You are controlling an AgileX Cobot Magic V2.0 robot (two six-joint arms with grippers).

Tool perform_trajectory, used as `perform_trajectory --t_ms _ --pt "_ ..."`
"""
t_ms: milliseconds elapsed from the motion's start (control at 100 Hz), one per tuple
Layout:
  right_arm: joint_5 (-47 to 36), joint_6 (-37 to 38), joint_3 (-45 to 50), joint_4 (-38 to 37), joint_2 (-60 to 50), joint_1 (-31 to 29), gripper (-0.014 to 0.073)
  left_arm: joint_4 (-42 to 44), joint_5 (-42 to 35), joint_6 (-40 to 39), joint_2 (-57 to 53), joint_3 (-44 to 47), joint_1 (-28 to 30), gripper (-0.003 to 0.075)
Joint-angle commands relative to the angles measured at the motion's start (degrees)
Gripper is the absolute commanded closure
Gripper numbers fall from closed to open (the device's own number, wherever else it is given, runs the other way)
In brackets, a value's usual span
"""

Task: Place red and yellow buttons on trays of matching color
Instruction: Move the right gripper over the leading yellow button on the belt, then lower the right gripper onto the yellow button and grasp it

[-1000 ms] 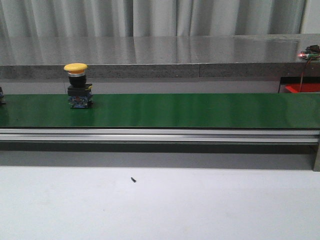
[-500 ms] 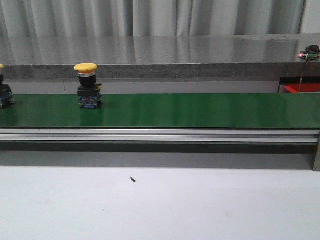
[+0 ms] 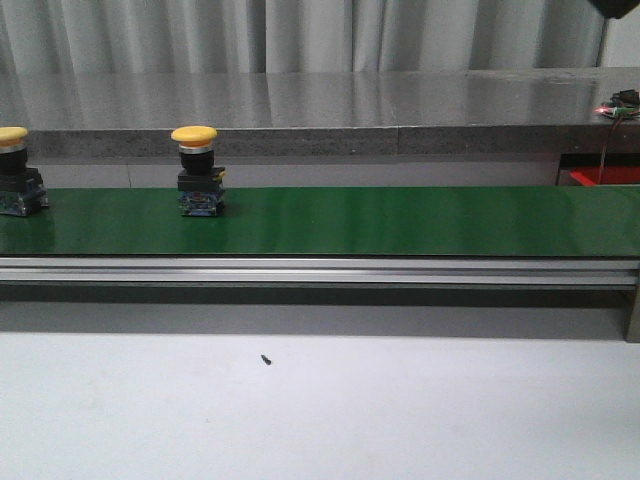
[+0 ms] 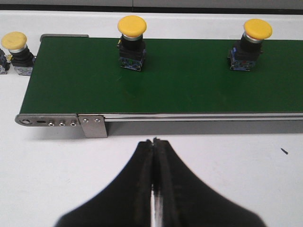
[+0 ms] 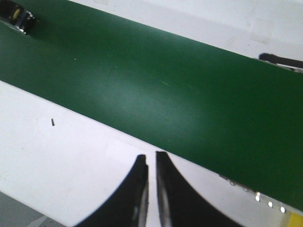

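Two yellow buttons ride the green belt [image 3: 400, 220]: one yellow button [image 3: 194, 170] [image 4: 251, 45] left of centre, a second yellow button [image 3: 12, 180] [image 4: 131, 42] at the far left edge. In the left wrist view a third yellow button [image 4: 16, 52] stands on the white table just off the belt's end. My left gripper [image 4: 155, 142] is shut and empty, over the table in front of the belt's rail. My right gripper [image 5: 151, 158] is shut to a thin slit, empty, over the table near the belt. No red button shows. Part of one gripper appears at the top right edge of the front view.
A red object [image 3: 605, 177], perhaps a tray, sits behind the belt at the far right. A yellow corner [image 5: 296, 220] shows at the edge of the right wrist view. An aluminium rail [image 3: 320, 270] runs along the belt's front. A tiny dark speck [image 3: 266, 359] lies on the white table.
The yellow button has travelled rightward along the belt. A second yellow button has come into view at the left edge and also moved right.
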Motion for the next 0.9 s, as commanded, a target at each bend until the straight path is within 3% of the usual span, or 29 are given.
perform_trajectory --t_ms 0,120,210,890 --pt "-1.0 -0.45 -5.52 0.15 2.31 1.87 0.0351 -1.01 -3.35 -0.1 -0.13 -1.42 -0.42 0.074" --pt "-0.74 0.55 -10.69 0.21 7.11 4.51 0.0103 -1.01 -3.35 -0.1 -0.13 -1.42 -0.42 0.074" --pt "-0.44 3.7 -14.77 0.21 10.44 6.18 0.0006 -1.01 -3.35 -0.1 -0.13 -1.42 -0.42 0.074" --pt "18.85 22.82 -51.5 -0.14 36.66 14.56 0.0002 -1.01 -3.35 -0.1 -0.13 -1.42 -0.42 0.074"
